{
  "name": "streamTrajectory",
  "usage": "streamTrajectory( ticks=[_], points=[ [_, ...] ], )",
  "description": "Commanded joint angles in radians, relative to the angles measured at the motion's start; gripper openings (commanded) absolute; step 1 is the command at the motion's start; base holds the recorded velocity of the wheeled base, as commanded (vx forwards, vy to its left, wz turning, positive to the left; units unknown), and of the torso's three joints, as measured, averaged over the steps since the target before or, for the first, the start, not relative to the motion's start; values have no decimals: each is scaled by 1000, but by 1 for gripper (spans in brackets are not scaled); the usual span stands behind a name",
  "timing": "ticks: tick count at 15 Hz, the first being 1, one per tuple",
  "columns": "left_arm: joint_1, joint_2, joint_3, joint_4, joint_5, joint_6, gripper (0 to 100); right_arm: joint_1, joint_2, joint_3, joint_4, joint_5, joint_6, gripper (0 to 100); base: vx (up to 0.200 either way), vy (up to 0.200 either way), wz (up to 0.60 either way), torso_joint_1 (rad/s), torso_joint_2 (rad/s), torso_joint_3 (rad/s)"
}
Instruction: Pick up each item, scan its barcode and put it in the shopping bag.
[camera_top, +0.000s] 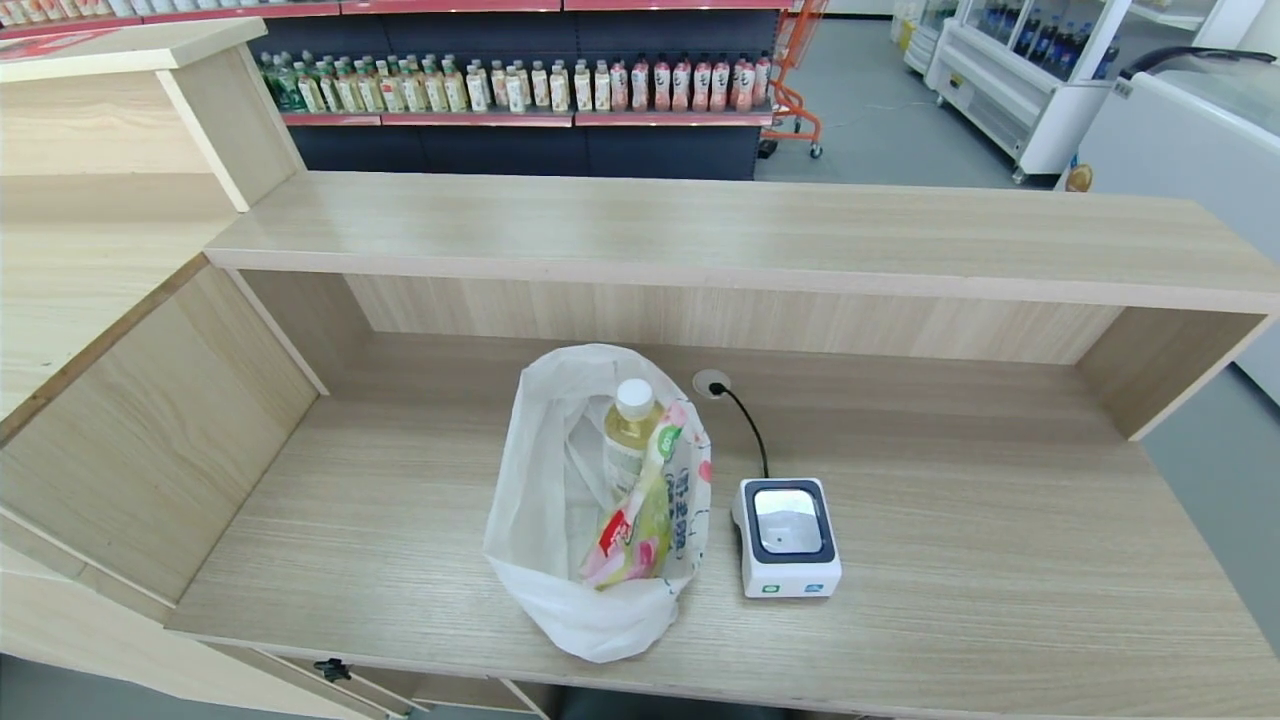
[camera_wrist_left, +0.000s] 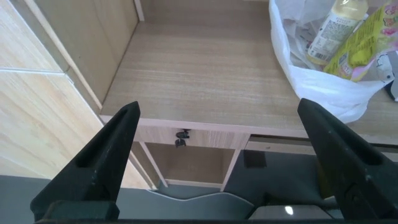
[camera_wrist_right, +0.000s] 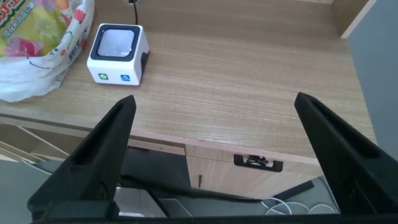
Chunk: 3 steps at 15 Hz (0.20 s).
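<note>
The shopping bag (camera_top: 530, 480), of white plastic, stands open on the tabletop (camera_top: 1000, 560), close to the front edge and a little left of its middle. Inside it a bottle (camera_top: 630, 425) with a white cap and pale yellow drink stands upright, and a yellow-green and pink snack packet (camera_top: 640, 510) leans against the bottle on the side towards the front edge. Just beside the bag, to its right, sits the white barcode scanner (camera_top: 787, 535), its dark-framed window facing up. Its black cable (camera_top: 750, 425) runs to a round grommet (camera_top: 711, 383) near the back edge.

The left pincer (camera_wrist_left: 219, 106) hangs off the front edge of the tabletop, left of the bag, fingers wide apart with nothing between them. The right pincer (camera_wrist_right: 216, 98) hangs off the front edge to the right of the scanner, likewise spread apart and empty.
</note>
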Motion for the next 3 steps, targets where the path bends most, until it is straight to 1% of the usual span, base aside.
streamTrajectory(
  ticks=[1, 3],
  points=[
    [0, 0, 0, 0, 0, 0, 100, 0, 2, 0, -1, 0, 0, 100, 0, 0, 0, 0, 0, 0],
    [0, 0, 0, 0, 0, 0, 100, 0, 2, 0, 1, 0, -1, 100, 0, 0, 0, 0, 0, 0]
  ],
)
